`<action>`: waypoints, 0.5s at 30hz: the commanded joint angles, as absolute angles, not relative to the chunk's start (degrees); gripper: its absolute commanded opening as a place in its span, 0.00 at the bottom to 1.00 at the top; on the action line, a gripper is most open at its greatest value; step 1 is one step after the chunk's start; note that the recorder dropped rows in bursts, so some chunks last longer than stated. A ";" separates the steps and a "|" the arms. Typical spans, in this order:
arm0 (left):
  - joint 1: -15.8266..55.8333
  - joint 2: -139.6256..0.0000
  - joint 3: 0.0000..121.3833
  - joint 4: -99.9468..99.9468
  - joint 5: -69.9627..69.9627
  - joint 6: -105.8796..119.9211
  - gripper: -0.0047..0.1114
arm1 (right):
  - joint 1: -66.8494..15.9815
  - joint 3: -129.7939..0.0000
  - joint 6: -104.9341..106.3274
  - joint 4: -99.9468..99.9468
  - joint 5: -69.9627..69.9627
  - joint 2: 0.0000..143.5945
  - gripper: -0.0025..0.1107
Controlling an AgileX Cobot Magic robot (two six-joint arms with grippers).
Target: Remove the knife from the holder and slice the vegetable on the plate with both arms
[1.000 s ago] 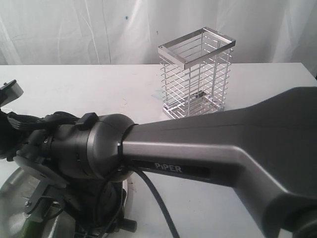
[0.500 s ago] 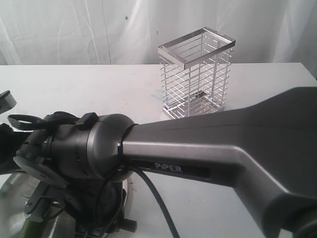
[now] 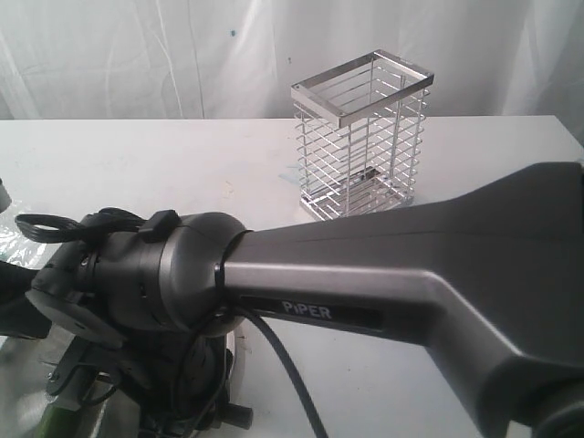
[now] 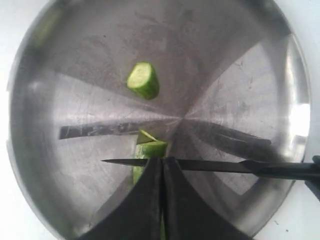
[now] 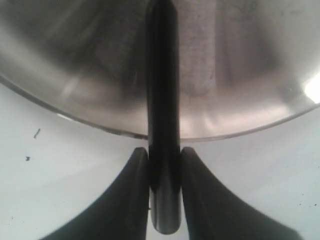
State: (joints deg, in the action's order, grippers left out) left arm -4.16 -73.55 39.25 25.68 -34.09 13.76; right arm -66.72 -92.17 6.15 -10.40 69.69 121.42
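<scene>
Shiny round steel plate (image 4: 240, 60), glossy green cut vegetable (image 4: 144, 80), left gripper (image 4: 163, 161) pressed together, right gripper (image 5: 164, 151) pinching black knife (image 5: 162, 75) handle

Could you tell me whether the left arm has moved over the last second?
Yes: against the holder, the left arm has dropped leftward, nearly leaving view.

White "PIPER" lettering (image 3: 308, 310), slightly soft but seemingly just that, on the grey arm (image 3: 438, 255) across the foreground.
</scene>
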 commanded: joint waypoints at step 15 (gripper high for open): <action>-0.58 -77.65 38.68 19.79 -31.16 11.72 0.04 | -66.61 -92.57 6.28 -10.51 69.96 121.32 0.02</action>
State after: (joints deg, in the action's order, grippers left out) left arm -0.82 -76.54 39.25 19.85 -30.84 12.31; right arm -66.72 -92.17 6.15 -10.40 69.69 121.42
